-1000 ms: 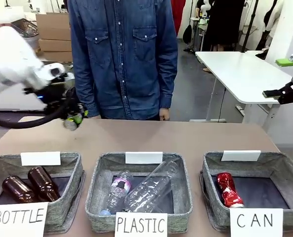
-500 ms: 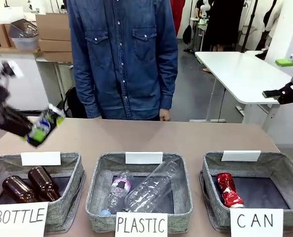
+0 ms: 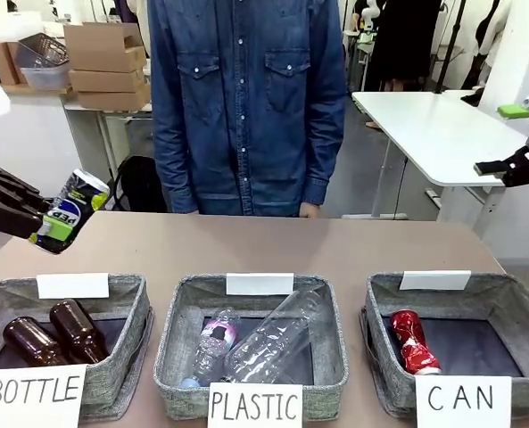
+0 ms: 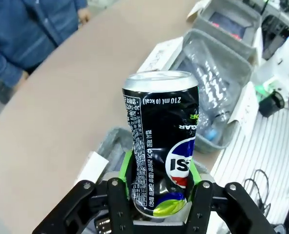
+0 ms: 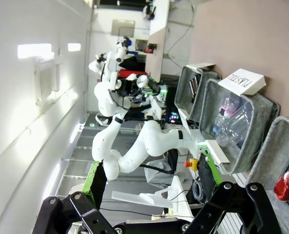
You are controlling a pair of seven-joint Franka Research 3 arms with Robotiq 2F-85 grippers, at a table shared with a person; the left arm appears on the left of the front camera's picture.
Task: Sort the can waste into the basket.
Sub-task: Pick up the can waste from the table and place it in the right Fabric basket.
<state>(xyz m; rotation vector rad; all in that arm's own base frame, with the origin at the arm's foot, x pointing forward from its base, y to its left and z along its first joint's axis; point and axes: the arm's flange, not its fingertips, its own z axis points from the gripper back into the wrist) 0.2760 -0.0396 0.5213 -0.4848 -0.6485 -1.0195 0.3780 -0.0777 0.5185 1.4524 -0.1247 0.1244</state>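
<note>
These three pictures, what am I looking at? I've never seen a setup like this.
Two robot arms share a table with a person standing at the far side. The wide picture looks across from the robot's side. The other two come from cameras on each arm's wrist, looking along its claw. The left claw is shut on a dark can, held in the air at the table's left end. The right claw is open and holds nothing. Three grey baskets stand in a row: brown bottles under BOTTLE, clear plastic bottles under PLASTIC, and a crushed red can in the CAN basket.
</note>
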